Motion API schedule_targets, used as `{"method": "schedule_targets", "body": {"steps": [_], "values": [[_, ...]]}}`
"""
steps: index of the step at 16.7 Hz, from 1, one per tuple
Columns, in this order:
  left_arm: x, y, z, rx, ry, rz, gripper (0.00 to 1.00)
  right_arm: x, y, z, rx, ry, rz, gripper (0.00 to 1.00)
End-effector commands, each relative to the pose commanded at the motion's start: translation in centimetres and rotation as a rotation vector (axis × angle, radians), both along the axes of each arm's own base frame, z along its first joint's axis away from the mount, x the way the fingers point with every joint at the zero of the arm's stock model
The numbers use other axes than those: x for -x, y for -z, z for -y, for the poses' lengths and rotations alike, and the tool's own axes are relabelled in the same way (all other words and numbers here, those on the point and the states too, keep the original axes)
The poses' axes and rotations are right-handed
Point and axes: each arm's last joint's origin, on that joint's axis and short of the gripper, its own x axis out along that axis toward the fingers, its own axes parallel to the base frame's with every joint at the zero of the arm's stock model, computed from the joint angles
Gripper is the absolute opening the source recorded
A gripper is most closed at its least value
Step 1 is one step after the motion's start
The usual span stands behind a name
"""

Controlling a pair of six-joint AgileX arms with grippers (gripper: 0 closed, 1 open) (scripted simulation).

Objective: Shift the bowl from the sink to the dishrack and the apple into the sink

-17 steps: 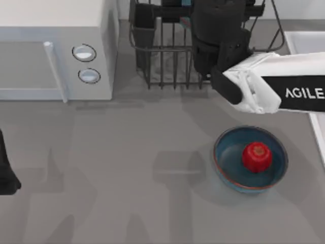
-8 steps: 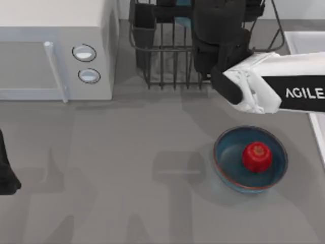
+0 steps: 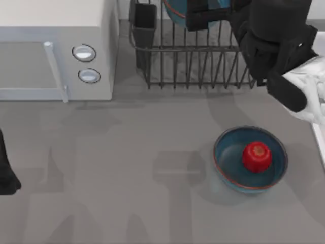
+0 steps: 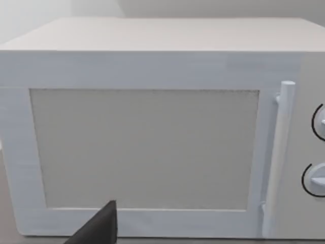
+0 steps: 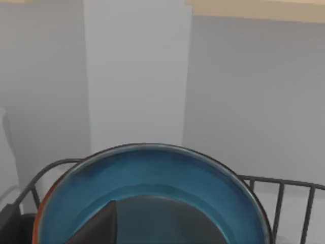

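The bowl [image 5: 152,193] stands in the dishrack [image 3: 198,66]; whether the right gripper [image 3: 205,15] grips it, I cannot tell. Ideally it backs off gently.

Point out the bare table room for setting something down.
Widest free patch: grey table between microwave, dishrack and twin bowl holding the apple. Crowded at right, where the right gripper hangs over the dishrack.

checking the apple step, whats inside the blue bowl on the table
The red apple sits inside the twin blue bowl on the table, right of centre. The glaze directly under the apple is covered.
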Motion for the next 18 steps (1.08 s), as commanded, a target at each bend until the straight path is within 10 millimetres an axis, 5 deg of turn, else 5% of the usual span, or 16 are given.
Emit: {"method": "schedule_targets", "body": {"steps": [3,8,11,14,18], "values": [[0.0,0.0,0.0,0.0,0.0,0.0,1.0,3.6,-2.7,5.5,-0.015,0.019,0.018,1.0],[0.0,0.0,0.0,0.0,0.0,0.0,1.0,9.1,-3.7,13.6,-0.03,0.156,0.03,1.0],[0.0,0.0,0.0,0.0,0.0,0.0,1.0,14.0,-4.1,17.3,-0.061,0.238,0.11,1.0],[0.0,0.0,0.0,0.0,0.0,0.0,1.0,19.2,-1.0,19.4,-0.067,0.245,0.151,1.0],[0.0,0.0,0.0,0.0,0.0,0.0,1.0,22.4,4.9,20.5,-0.055,0.204,0.13,1.0]]}}
